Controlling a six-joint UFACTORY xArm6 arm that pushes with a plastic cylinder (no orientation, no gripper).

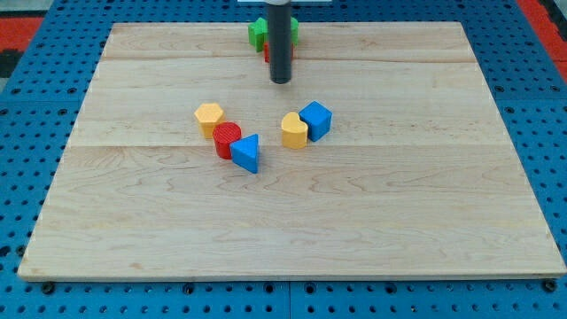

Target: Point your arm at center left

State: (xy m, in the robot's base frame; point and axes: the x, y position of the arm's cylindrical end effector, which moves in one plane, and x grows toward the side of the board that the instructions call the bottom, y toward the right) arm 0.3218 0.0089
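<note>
Since my tip [281, 81] stands near the view's top, a little left of the middle line, the task looks barely begun; the centre-left stretch of the counter [115, 142], which is where I judge the tip must end, lies well apart from it, down and toward the view's left; that stretch shows bare wood, with no block on it. Just behind the rod, at the top edge, sit a green block [258, 34] and a red block [267, 51], both partly hidden by the rod, so their shapes cannot be made out; whether the rod touches them I cannot tell. Below the tip, around the middle, lie two groups; on the left a yellow hexagonal block [209, 116], a red cylinder [226, 139] just beside it, and a blue triangular block [247, 152] touching the cylinder; on the right a yellow rounded block [294, 129] pressed against a blue block [316, 119]. The tip is clear of both groups. What is left, as I judge it, is the whole travel; a path running above the yellow hexagonal block should reach the left side without disturbing anything. There is no gripper here to spread or press together; the rod holds nothing.
</note>
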